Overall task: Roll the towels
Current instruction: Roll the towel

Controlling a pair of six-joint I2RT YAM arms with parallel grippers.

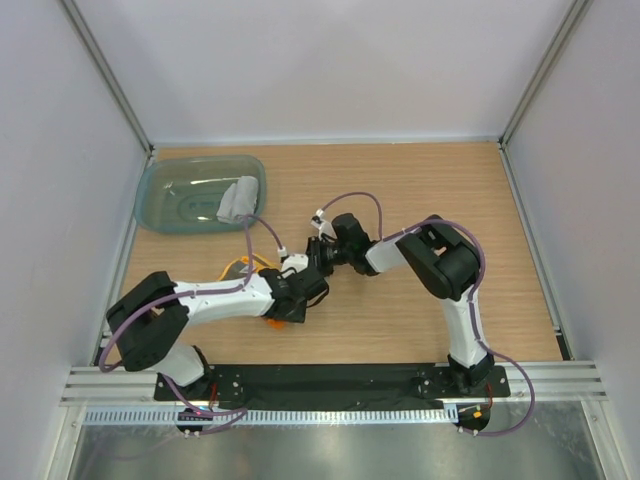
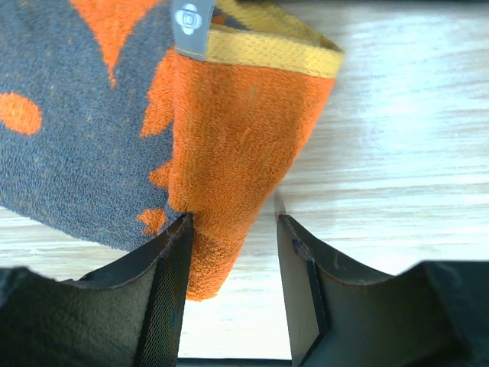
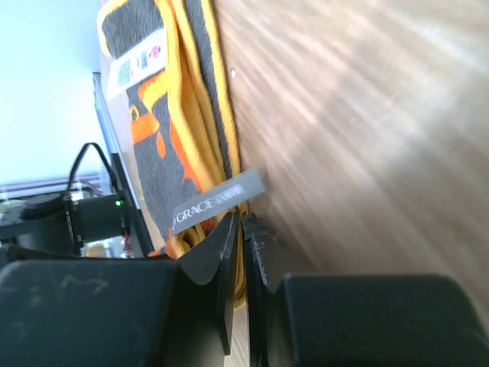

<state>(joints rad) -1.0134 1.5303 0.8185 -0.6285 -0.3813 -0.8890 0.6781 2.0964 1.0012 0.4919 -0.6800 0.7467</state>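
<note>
A translucent teal tub (image 1: 160, 182) sits at the 10 o'clock corner of the worktop (image 1: 420, 190). Its only contents are the grey towel (image 1: 238, 200), bundled into a short roll at the tub's 3 o'clock end and leaning on the rim there.

The orange towel (image 2: 244, 138) lies on the worktop outside the tub, at about 8 o'clock from the worktop's middle, mostly hidden under the two wrists. The left gripper (image 2: 233, 252) stands roughly half open around a folded orange corner. One finger touches the cloth and the other is just clear of it. At 1 o'clock from it, the right gripper (image 3: 241, 237) is nearly closed, pinching the towel's yellow hem (image 3: 200, 115) just beside a grey label (image 3: 218, 199).
</note>
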